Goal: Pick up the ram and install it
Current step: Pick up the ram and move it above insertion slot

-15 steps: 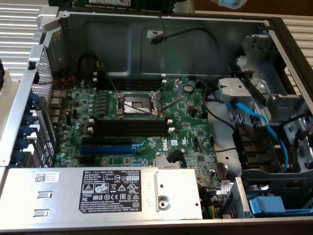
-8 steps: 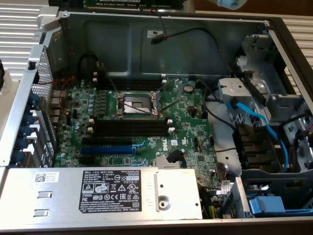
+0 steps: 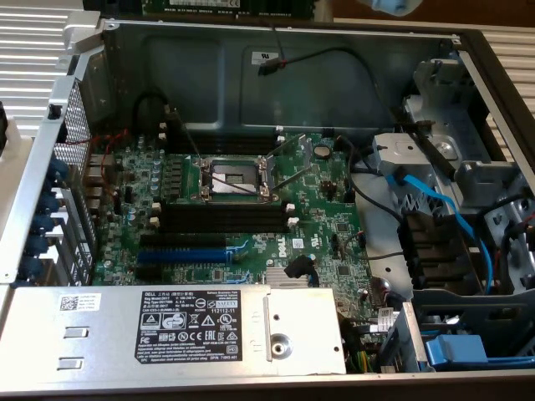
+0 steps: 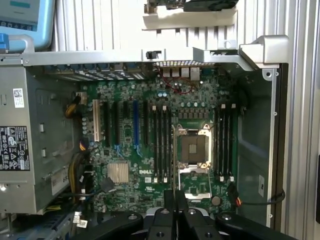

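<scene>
Plainly, the gripper is closed. In the wrist view its two black fingers stand almost together, pinching a thin dark edge that runs between them. That edge looks like the ram seen end-on, though no chips or label can be made out on it there. In the exterior view the ram shows as a long dark green stick with a pale label. It lies level along the picture's top edge, held in the air above the open computer case, and is cut off by the frame. It is well apart from the motherboard and not yet in any slot.

The case lies open with the motherboard facing up. Near the board's middle sits the CPU socket, a metal frame around a dark square. Long black memory slots with white end clips run on both sides of the socket, two toward the power supply and two toward the case's far wall. A blue expansion slot lies between the nearer memory slots and the power supply, a grey box bearing a black label. A small finned heatsink sits just beside the power supply's edge. Toward the exterior view's right, light blue cables curve over the drive bay. In the wrist view the fingers hang over the board's edge close to the CPU socket, and the pinched edge runs the same way as the slots
</scene>
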Robot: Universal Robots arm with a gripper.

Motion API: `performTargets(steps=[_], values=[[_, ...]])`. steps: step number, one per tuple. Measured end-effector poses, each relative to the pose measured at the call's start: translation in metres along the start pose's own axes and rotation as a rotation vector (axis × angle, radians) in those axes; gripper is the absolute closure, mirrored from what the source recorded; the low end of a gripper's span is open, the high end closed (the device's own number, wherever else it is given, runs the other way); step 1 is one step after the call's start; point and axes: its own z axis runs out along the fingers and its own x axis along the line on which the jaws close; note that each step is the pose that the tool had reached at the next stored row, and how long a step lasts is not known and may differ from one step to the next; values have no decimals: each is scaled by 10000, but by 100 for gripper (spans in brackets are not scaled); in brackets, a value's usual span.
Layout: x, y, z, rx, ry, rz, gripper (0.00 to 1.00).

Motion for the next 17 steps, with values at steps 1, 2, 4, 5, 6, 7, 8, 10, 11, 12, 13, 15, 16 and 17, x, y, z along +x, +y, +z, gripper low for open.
performTargets(steps=[1,2,4,5,6,7,8,10,11,12,13,15,16,17], values=[[8,0,1,-1,-5,14,88],[15,0,1,-2,-11,26,88],[18,0,1,-3,-14,34,88],[18,0,2,-3,-14,34,88],[18,0,1,-3,-14,34,88],[18,0,1,-3,-13,34,88],[18,0,1,-3,-13,33,88],[18,-1,1,-3,-13,33,88],[18,-1,1,-3,-13,33,88],[18,-1,1,-3,-14,33,88],[18,0,1,-3,-13,33,88],[18,-1,1,-3,-14,33,88],[18,-1,1,-3,-13,33,88],[19,1,1,-3,-16,34,88]])
